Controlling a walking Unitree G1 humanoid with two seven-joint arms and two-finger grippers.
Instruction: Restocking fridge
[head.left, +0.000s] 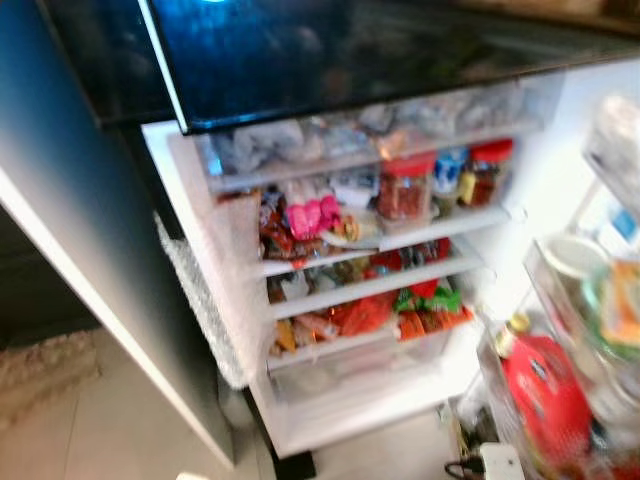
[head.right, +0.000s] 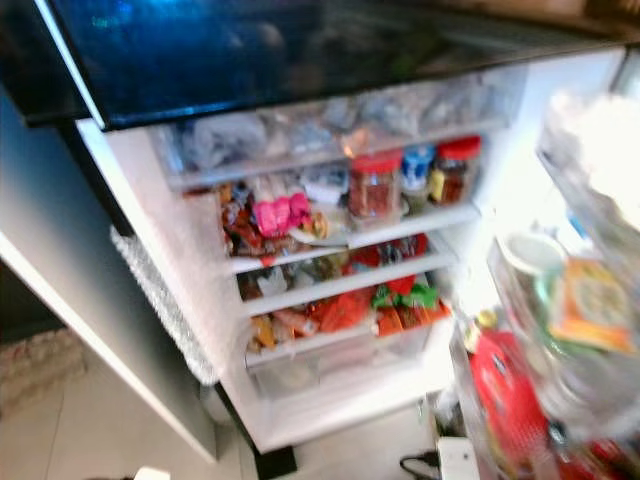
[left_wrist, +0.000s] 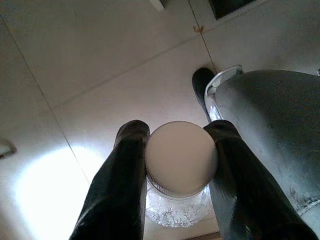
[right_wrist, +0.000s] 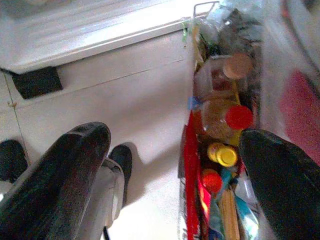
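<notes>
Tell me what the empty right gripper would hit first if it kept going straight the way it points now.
Probably the pale tiled floor beside the open fridge door's lower shelf of bottles. The right gripper is open and points down at it; depth is unclear, so the shelf edge could come first.

Fridge (head.left: 300, 420) stands open ahead; jars (head.left: 405, 190) sit on an upper shelf; packets (head.left: 365, 315) below; door rack (head.left: 560, 330) at right holds a bottle (head.left: 545, 395).

Stood open over a pale tiled floor (head.left: 90, 430): fridge shelves (head.left: 400, 236) packed with red-lidded jars (head.left: 405, 188), a pink packet (head.left: 312, 216) and bright wrappers. Held a red bottle (head.left: 545, 395) and a white bowl (head.left: 570, 255) in the door racks (head.left: 540, 290).
</notes>
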